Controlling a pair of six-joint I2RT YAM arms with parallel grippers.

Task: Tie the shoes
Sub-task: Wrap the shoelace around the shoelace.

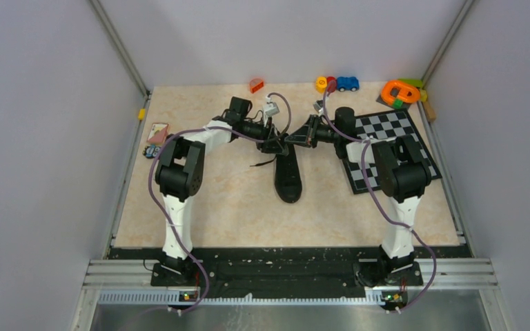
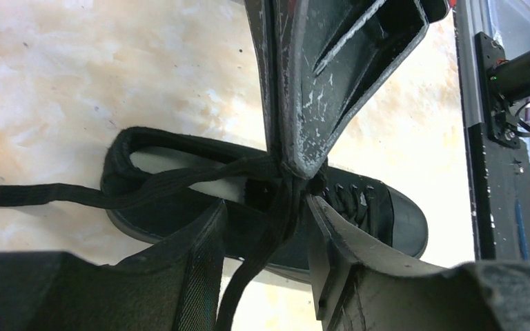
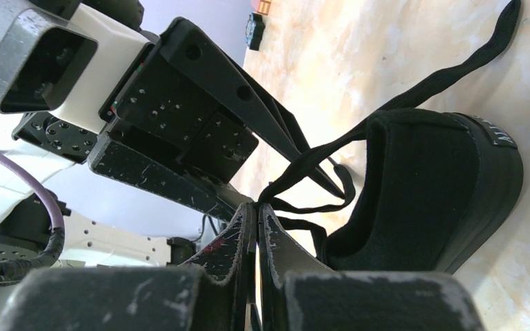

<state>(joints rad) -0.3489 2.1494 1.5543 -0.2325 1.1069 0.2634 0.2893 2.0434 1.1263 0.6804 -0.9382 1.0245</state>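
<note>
Black sneaker (image 1: 288,181) sits upright mid-surface (image 1: 228,207), toe twd the near edge, btwn the two arms. Its laces (image 2: 55,194) bunch above the opening, where the right fingers (image 3: 245,231) are pinched closed on them. Left fingers (image 2: 330,238) are spread apart w/ one lace strand running thru the gap.

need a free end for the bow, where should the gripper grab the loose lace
Pinch the loose lace partway along, left of the shoe, coming down with jaws across its width: it's a thin flat band seemingly lying on the table, so a sideways approach would likely push it.
</note>
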